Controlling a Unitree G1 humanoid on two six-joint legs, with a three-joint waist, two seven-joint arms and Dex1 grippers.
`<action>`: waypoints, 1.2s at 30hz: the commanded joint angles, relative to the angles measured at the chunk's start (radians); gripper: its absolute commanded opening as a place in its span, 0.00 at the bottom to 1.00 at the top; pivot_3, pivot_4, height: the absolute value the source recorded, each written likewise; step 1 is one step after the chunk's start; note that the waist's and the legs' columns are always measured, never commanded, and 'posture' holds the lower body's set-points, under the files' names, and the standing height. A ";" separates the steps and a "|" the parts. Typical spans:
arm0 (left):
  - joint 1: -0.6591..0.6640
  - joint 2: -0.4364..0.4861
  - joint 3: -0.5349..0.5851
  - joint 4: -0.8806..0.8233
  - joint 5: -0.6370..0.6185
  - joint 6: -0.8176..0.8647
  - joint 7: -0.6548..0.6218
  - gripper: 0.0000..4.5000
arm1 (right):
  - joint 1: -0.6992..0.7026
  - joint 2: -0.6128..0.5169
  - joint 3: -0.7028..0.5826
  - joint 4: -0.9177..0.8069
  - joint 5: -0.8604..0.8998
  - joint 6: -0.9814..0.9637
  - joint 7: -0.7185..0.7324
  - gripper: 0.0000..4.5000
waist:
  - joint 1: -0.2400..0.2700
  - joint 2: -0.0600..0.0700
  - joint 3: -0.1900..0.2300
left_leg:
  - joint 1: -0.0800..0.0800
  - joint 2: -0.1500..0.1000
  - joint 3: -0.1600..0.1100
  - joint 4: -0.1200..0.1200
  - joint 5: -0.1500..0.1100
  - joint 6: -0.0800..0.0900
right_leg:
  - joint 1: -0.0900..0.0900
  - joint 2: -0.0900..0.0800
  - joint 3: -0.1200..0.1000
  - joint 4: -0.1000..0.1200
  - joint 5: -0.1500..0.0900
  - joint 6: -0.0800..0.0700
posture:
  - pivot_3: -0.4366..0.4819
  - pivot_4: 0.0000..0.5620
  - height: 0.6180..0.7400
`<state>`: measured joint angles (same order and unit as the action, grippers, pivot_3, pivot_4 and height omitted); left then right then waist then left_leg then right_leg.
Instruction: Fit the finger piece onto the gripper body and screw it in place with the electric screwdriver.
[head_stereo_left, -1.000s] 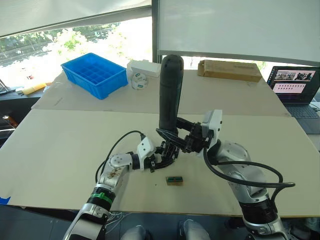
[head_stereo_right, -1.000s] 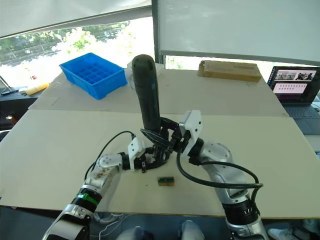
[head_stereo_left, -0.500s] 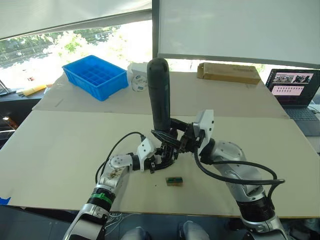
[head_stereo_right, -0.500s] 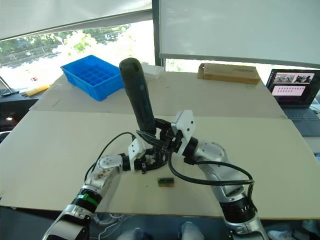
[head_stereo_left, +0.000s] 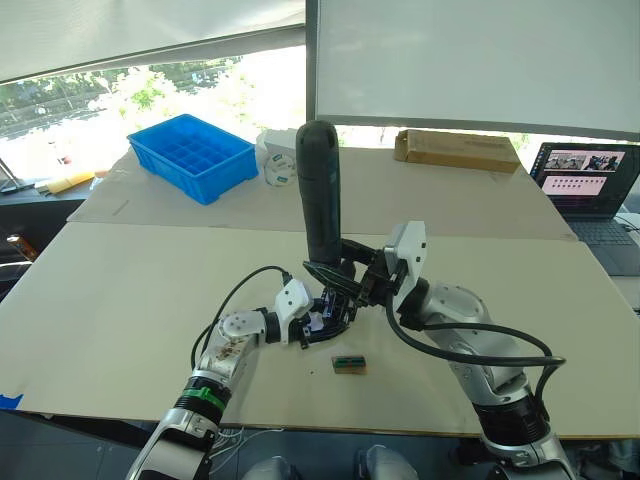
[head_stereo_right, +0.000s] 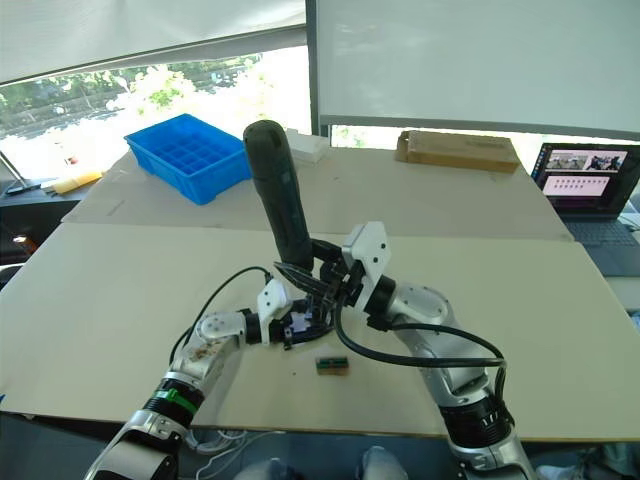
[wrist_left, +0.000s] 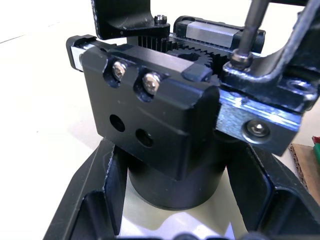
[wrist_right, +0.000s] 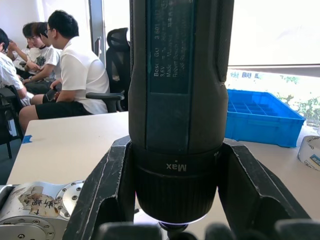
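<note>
My left gripper (head_stereo_left: 326, 322) is shut on the gripper body (wrist_left: 160, 120), a black block on a round base, just above the table. Its fingers (wrist_left: 95, 200) clamp that base from both sides. My right gripper (head_stereo_left: 337, 273) is shut on the electric screwdriver (head_stereo_left: 320, 190), which stands nearly upright with its thick end up. Its thin metal bit (wrist_left: 251, 25) comes down onto a screw on a black part (wrist_left: 280, 80) at the body's side; this looks like the finger piece. In the right wrist view the fingers (wrist_right: 107, 190) hug the screwdriver's barrel (wrist_right: 175, 100).
A small tan-and-green block (head_stereo_left: 348, 361) lies on the table just in front of the grippers. Far back are a blue bin (head_stereo_left: 192, 153), a tape roll (head_stereo_left: 279, 170), a cardboard box (head_stereo_left: 458, 150) and a laptop (head_stereo_left: 590, 175). People (wrist_right: 75, 75) sit beyond the table.
The right arm has moved slightly left, and the screwdriver's top has swung left with it. A pale light now shows on the gripper body under the screwdriver. The left gripper has kept its hold.
</note>
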<state>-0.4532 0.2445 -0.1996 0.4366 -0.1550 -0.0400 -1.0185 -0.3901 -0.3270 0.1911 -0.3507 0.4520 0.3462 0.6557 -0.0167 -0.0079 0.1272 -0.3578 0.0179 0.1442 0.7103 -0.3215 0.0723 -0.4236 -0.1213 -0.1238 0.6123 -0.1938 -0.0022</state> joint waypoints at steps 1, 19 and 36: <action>0.021 0.011 -0.018 0.000 0.002 0.017 -0.027 0.52 | 0.044 -0.035 0.041 0.072 -0.047 0.057 0.019 0.42 | 0.000 0.000 0.000 | 0.000 0.000 0.000 0.000 0.000 0.000 | 0.000 0.000 0.000 0.000 0.000 0.000 | 0.48 0.27 1.00; 0.059 0.010 -0.022 0.017 0.025 0.008 0.020 0.52 | -0.165 -0.063 -0.177 -0.120 0.211 -0.010 0.185 0.42 | 0.003 0.002 0.002 | -0.012 -0.002 0.000 0.000 0.000 0.001 | -0.011 0.002 -0.005 0.000 0.000 0.000 | 0.48 0.27 1.00; 0.098 0.137 0.059 -0.056 -0.055 0.020 -0.073 0.99 | -0.061 -0.185 -0.358 -0.257 0.337 0.036 0.157 0.42 | 0.000 0.002 0.002 | -0.012 -0.001 0.000 0.000 0.000 0.001 | -0.012 0.000 -0.002 0.001 0.001 0.001 | 0.48 0.27 1.00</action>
<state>-0.3939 0.3231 -0.1828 0.3602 -0.2011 -0.0445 -1.0703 -0.4631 -0.4867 -0.0809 -0.5429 0.7302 0.3780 0.8322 -0.0167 -0.0061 0.1293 -0.3696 0.0171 0.1444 0.7106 -0.3216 0.0731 -0.4361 -0.1219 -0.1257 0.6129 -0.1931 -0.0017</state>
